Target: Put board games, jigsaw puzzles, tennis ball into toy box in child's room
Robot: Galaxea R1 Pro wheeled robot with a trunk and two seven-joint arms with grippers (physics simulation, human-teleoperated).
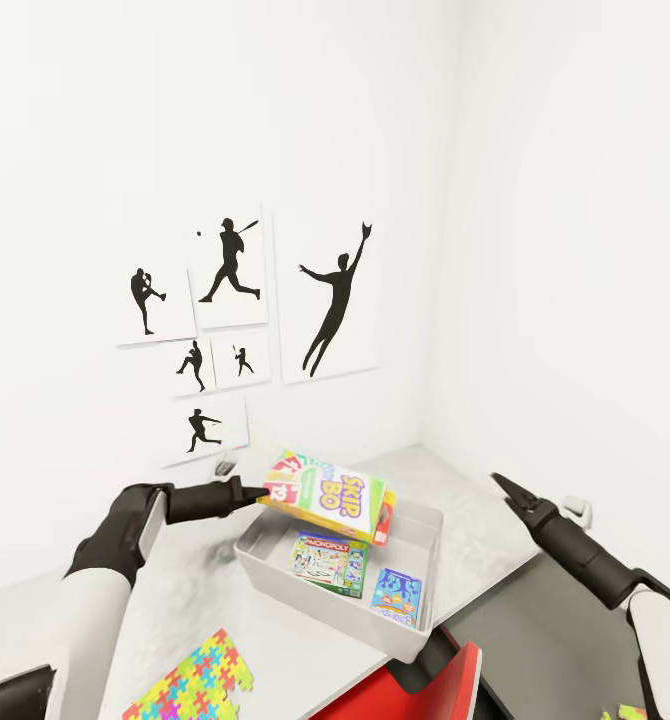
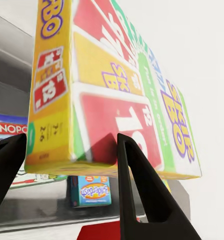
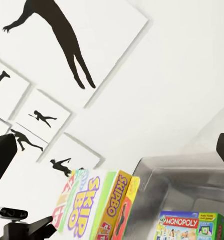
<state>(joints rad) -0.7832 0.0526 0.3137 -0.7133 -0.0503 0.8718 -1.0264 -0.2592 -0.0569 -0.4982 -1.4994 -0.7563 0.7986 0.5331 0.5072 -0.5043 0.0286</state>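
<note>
My left gripper (image 1: 260, 492) is shut on one end of the yellow-red-green board game (image 1: 327, 500), holding it tilted just above the toy box (image 1: 275, 560) on the table (image 1: 475, 520). In the left wrist view the fingers (image 2: 142, 200) clamp that game box (image 2: 106, 95). Inside the bin lie a white-green board game (image 1: 330, 563) and a blue one (image 1: 395, 597). One jigsaw puzzle (image 1: 190, 685) lies on the table near its front edge. My right gripper (image 1: 505, 490) hovers open to the right of the bin, its fingers (image 3: 1, 152) spread wide. The tennis ball and bed are out of view.
Sports-silhouette pictures (image 1: 330, 300) hang on the white wall behind the table. A red chair (image 1: 415, 690) stands at the table's front, below the bin. The dark grey wing (image 1: 535, 620) runs under my right arm. A small white camera (image 1: 575, 510) sits on my right wrist.
</note>
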